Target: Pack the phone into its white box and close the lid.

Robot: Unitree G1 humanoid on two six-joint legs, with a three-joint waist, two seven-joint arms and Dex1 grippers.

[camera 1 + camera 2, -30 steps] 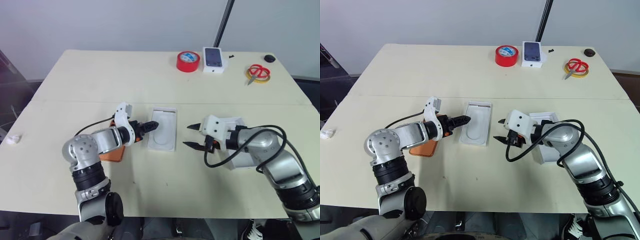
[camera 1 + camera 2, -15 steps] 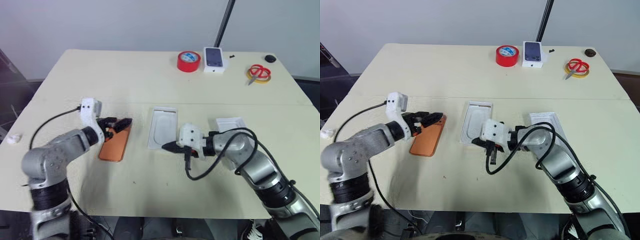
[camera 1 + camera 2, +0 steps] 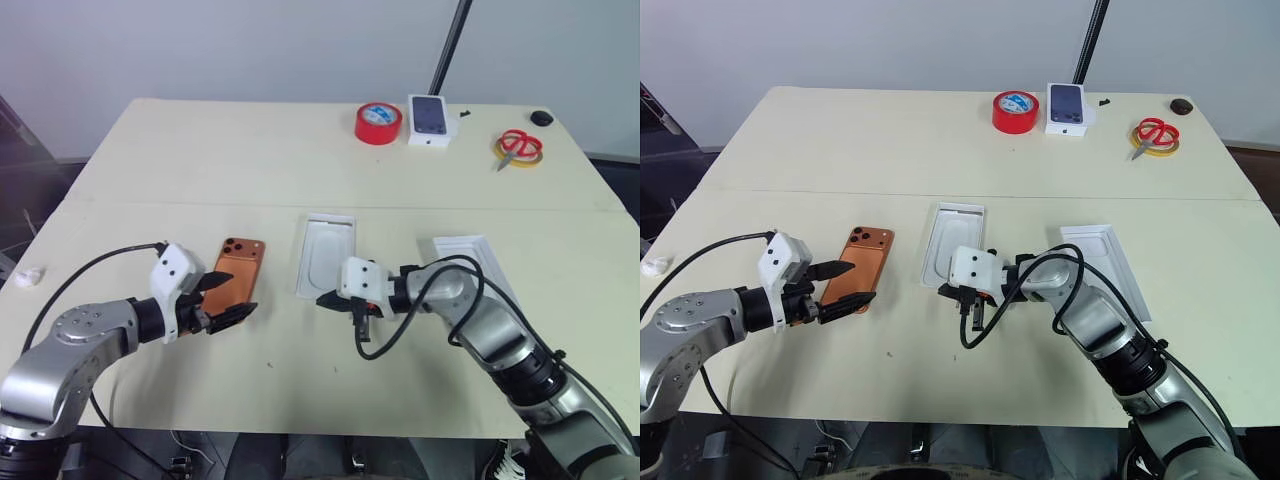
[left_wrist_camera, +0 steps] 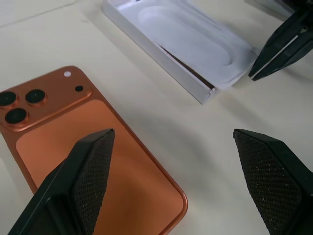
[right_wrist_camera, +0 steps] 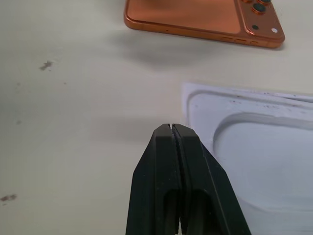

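Lying back-up on the table, the phone is unpacked; the insert sits at its 3 o'clock. Left gripper hovers wide-fingered at its 6 o'clock; right gripper, fingers pinched empty, at the insert's near corner. Next, I judge: grasp the phone.

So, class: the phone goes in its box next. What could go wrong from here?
1. The left tool is open near the phone's bottom end; gripping just that corner might let it pivot or slip.
2. The right tool, shut, sits close to the white insert and could nudge it.
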